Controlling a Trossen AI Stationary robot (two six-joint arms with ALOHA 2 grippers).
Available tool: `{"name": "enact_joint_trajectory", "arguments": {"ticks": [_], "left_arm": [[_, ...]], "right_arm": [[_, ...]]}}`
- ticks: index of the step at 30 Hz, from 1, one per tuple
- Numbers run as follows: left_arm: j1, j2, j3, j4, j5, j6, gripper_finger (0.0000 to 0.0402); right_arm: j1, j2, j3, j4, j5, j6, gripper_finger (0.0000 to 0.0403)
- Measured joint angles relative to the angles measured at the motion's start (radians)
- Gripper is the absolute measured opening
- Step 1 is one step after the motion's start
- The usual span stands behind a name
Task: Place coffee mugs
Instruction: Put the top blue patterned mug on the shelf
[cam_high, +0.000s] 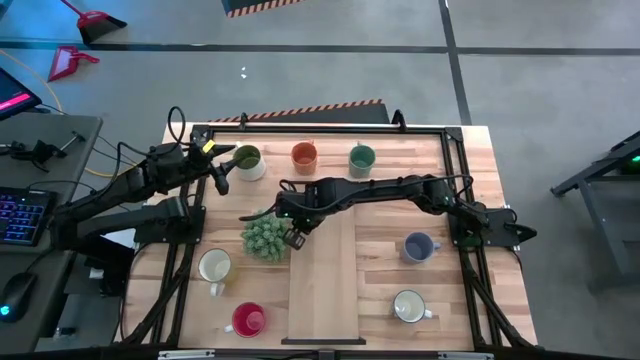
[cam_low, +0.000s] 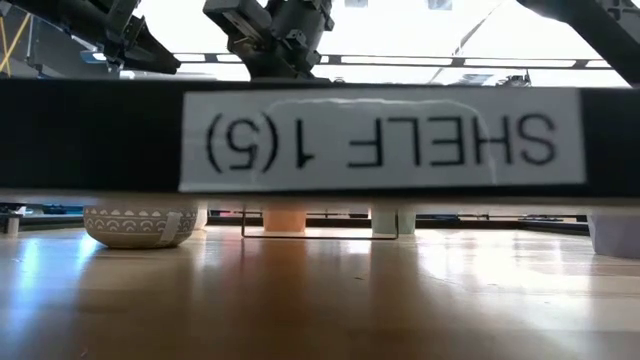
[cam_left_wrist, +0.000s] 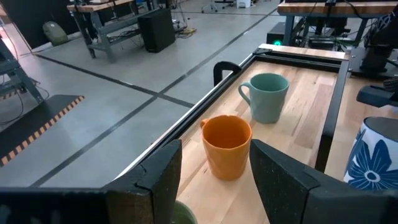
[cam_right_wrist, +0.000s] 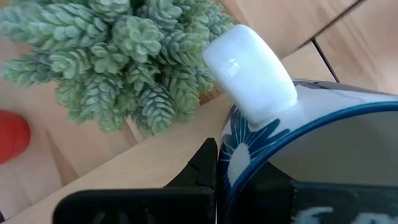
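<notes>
Your blue-flowered white mug (cam_right_wrist: 311, 143) hangs in the right gripper (cam_high: 294, 238), whose fingers are closed on its rim near the white handle (cam_right_wrist: 249, 68), above the middle of the table (cam_high: 330, 290) just beside the spiky green plant (cam_high: 264, 238). Along the far edge you have a row of three mugs: the olive green mug (cam_high: 248, 158), the orange mug (cam_high: 304, 155) and the teal mug (cam_high: 361, 157). The left gripper (cam_high: 222, 165) sits high by the olive green mug with its fingers partly open, and from its wrist you look past them to the orange and teal ones. Whether the fingers touch the green mug you cannot tell. On the right side stand the blue-grey mug (cam_high: 417, 246) and, nearer you, a cream mug (cam_high: 408, 306). On the left stand the other cream mug (cam_high: 214, 266) and the red mug (cam_high: 248, 319). In the low view, a labelled shelf edge (cam_low: 380, 135) blocks most of the scene.
</notes>
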Motion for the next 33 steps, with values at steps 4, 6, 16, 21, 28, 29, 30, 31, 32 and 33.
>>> {"name": "enact_joint_trajectory", "arguments": {"ticks": [4, 6, 16, 21, 28, 29, 30, 31, 32, 33], "left_arm": [[0.000, 0.000, 0.000, 0.000, 0.000, 0.000, 0.0179], [0.000, 0.000, 0.000, 0.000, 0.000, 0.000, 0.0179], [0.000, 0.000, 0.000, 0.001, 0.000, -0.004, 0.0179], [0.000, 0.000, 0.000, 0.001, 0.000, -0.007, 0.0179], [0.000, 0.000, 0.000, 0.002, 0.000, -0.011, 0.0179], [0.000, 0.000, 0.000, 0.002, 0.000, -0.010, 0.0179], [0.000, 0.000, 0.000, 0.002, 0.000, -0.010, 0.0179], [0.000, 0.000, 0.000, 0.002, 0.000, -0.010, 0.0179], [0.000, 0.000, 0.000, 0.003, 0.000, -0.010, 0.0179], [0.000, 0.000, 0.000, 0.002, 0.000, -0.010, 0.0179]], "right_arm": [[0.000, 0.000, 0.038, -0.053, 0.015, 0.008, 0.0000], [-0.003, -0.001, 0.056, -0.052, 0.028, 0.008, 0.0000], [-0.012, -0.001, 0.074, -0.082, 0.018, 0.050, 0.0000], [-0.012, -0.001, 0.074, -0.097, 0.012, 0.053, 0.0000], [-0.006, -0.001, 0.066, -0.110, -0.026, 0.058, 0.0000], [-0.006, -0.001, 0.066, -0.107, -0.026, 0.060, 0.0000], [-0.006, -0.001, 0.066, -0.108, -0.027, 0.062, 0.0000], [-0.006, -0.001, 0.066, -0.109, -0.028, 0.067, 0.0000], [-0.006, -0.001, 0.066, -0.108, -0.030, 0.069, 0.0000], [-0.006, -0.001, 0.066, -0.107, -0.036, 0.069, 0.0000]]}}
